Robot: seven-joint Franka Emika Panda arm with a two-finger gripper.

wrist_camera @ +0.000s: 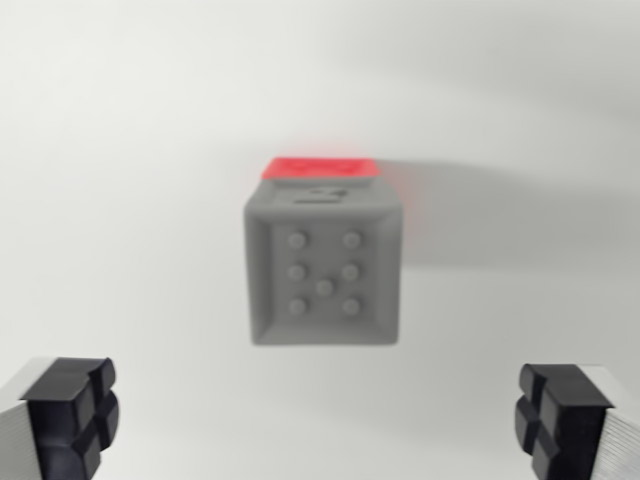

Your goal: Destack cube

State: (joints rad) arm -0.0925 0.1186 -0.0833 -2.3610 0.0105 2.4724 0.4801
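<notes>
Two cubes sit stacked on the pale desk (pixel 120 180): a grey cube (pixel 322 270) with seven raised dots on its recessed face covers a red cube (pixel 320 168), of which only a strip shows past the grey cube's far edge. Nearer the camera than the grey cube, the end effector (pixel 320 420) is released, its black pads (pixel 72 412) wide apart and clear of the stack.

Plain pale surface (pixel 120 200), seemingly a tabletop, slightly blurred
</notes>
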